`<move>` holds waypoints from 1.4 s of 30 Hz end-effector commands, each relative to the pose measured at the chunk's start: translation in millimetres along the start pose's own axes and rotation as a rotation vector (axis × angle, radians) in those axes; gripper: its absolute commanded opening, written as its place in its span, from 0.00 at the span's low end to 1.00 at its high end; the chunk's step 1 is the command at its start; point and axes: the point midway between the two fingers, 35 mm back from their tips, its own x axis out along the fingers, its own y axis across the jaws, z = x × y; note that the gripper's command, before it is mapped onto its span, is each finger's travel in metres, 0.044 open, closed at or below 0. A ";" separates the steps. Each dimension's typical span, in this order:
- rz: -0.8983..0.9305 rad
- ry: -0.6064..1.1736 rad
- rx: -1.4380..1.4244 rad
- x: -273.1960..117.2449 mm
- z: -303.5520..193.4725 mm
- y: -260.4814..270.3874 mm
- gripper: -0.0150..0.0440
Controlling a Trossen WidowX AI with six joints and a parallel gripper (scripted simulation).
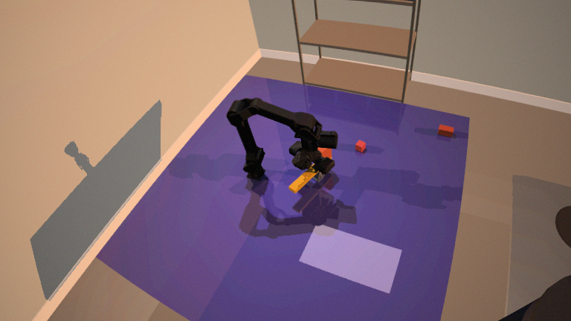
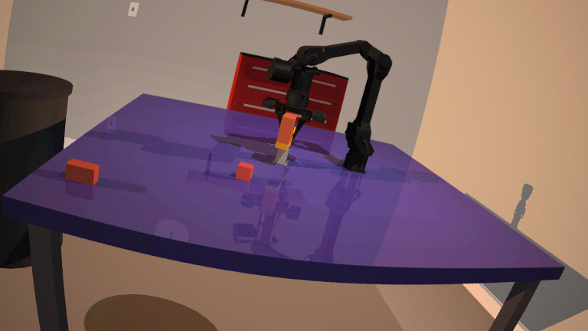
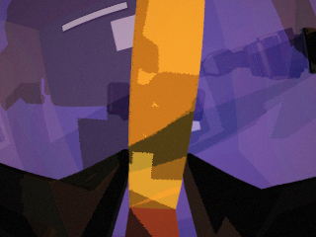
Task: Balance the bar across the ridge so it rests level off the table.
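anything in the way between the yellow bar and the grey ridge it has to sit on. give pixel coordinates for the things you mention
Nothing visible blocks the yellow bar (image 1: 299, 182) (image 2: 282, 145) (image 3: 165, 94), gripped by the end effector (image 1: 314, 169) (image 2: 289, 133) (image 3: 157, 158), from the grey ridge (image 1: 318, 177) (image 2: 282, 157) beneath. The small red cube (image 1: 360, 146) (image 2: 245, 171) stands off to one side.

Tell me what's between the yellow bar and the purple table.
A grey ridge, seen below the bar in the exterior view; whether they touch, I can't tell.

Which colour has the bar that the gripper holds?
The bar is yellow-orange; the wrist view shows it best.
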 end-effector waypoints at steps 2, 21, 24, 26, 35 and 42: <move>-0.008 -0.004 -0.002 4.0 1.0 -1.7 0.25; -0.008 -0.004 -0.002 5.6 1.4 -1.8 0.25; -0.008 -0.004 -0.002 5.9 1.4 -1.8 0.25; -0.008 -0.004 -0.002 6.0 1.4 -1.8 0.25; -0.008 -0.004 -0.002 6.7 1.6 -1.8 0.25; -0.008 -0.004 -0.002 7.3 1.7 -1.8 0.25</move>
